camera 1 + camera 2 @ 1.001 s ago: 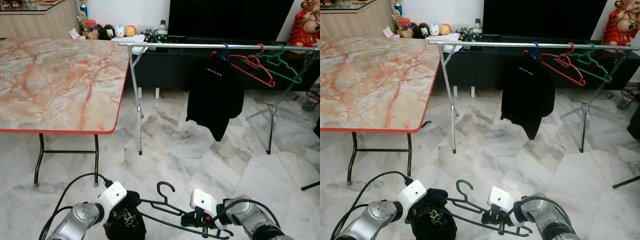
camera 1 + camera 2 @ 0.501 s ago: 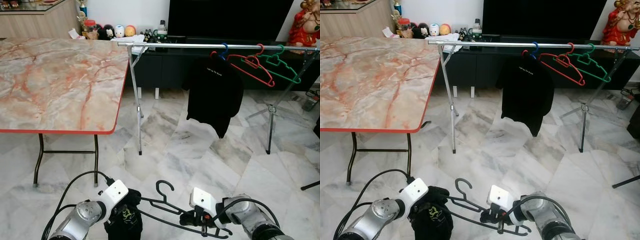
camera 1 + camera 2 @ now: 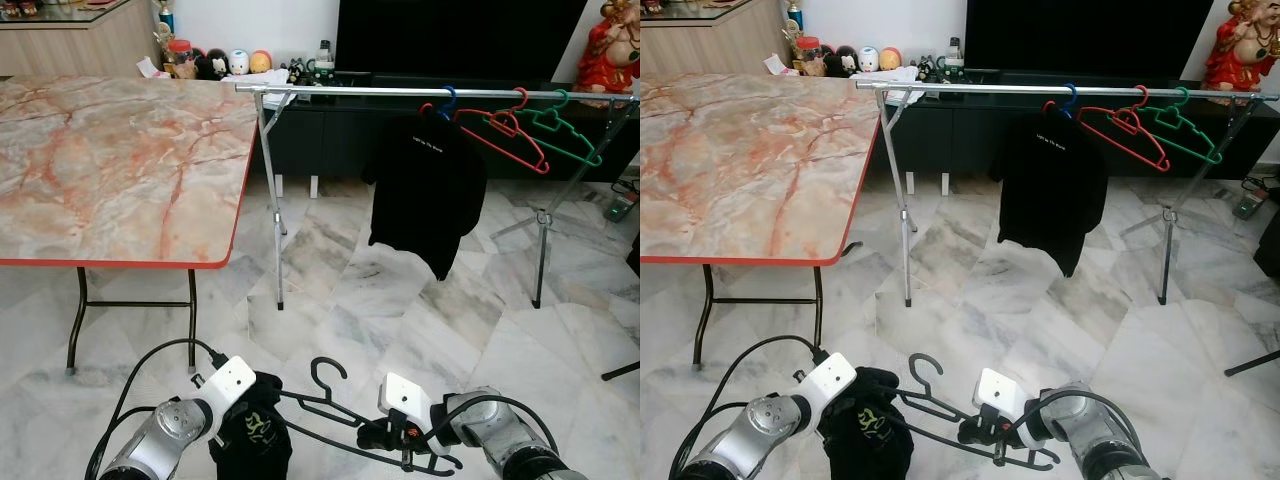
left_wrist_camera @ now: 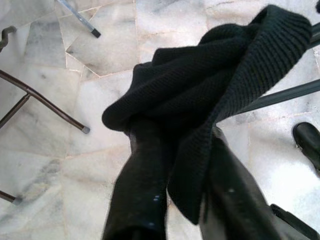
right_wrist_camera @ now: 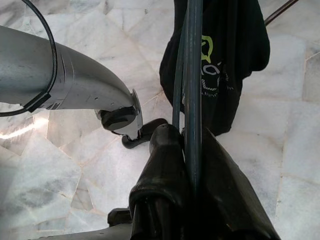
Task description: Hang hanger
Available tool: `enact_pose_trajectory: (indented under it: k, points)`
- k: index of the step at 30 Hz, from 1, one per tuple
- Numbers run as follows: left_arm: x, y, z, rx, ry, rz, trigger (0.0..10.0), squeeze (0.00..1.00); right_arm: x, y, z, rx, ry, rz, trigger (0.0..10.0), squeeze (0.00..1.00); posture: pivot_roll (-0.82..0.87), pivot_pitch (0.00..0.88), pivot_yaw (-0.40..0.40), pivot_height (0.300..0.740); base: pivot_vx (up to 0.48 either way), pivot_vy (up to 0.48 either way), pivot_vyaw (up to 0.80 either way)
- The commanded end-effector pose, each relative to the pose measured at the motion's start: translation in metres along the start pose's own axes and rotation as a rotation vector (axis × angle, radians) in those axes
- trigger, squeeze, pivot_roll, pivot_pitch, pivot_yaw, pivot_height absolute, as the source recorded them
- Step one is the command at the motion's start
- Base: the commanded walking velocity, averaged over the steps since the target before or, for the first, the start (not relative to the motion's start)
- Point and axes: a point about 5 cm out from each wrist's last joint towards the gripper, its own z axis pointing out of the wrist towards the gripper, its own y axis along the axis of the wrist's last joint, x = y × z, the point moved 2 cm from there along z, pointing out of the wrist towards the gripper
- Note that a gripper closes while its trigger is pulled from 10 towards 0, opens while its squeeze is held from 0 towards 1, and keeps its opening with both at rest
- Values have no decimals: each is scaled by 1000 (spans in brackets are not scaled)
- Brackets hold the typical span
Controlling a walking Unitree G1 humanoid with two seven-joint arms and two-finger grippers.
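Note:
A dark hanger (image 3: 322,408) lies low in front of me, hook (image 3: 328,367) pointing up. My right gripper (image 3: 385,438) is shut on its bar, which runs between the fingers (image 5: 162,170) toward a black garment (image 5: 225,60) with a green print. My left gripper (image 3: 246,428) is shut on that garment (image 3: 252,440), bunched over its fingers (image 4: 142,185) at the hanger's left end. Ahead stands a steel clothes rack (image 3: 400,92).
On the rack hang a black shirt (image 3: 425,190) on a blue hanger, a red hanger (image 3: 512,130) and a green hanger (image 3: 568,130). A marble-topped table (image 3: 110,170) with a red edge stands to the left. A dark TV cabinet (image 3: 330,130) is behind the rack.
My left gripper has moved the garment slightly right, closer along the hanger. The black shirt on the rack sways a little. The right gripper has barely moved.

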Motion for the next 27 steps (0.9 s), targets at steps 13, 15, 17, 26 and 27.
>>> enact_pose_trajectory:
  k: [13,15,17,26,27]
  points:
    - [2,-2,1,1,22,-10,0,0,0,6,2,-39,2,-11,0,0,68,85,-34,740,0,0,0]
    - [2,-1,1,-4,22,-17,0,0,1,6,2,-36,3,-9,0,0,68,84,-34,740,0,0,0]
    - [1,-1,1,-10,19,-25,0,0,1,5,2,-34,2,-8,0,0,68,84,-34,740,0,0,0]
    - [9,15,-1,-110,25,-193,0,0,14,-47,-2,362,43,-198,0,0,71,83,-39,740,0,0,0]
    - [9,16,-1,-117,24,-201,0,0,16,-53,-3,403,54,-214,0,0,72,83,-39,740,0,0,0]
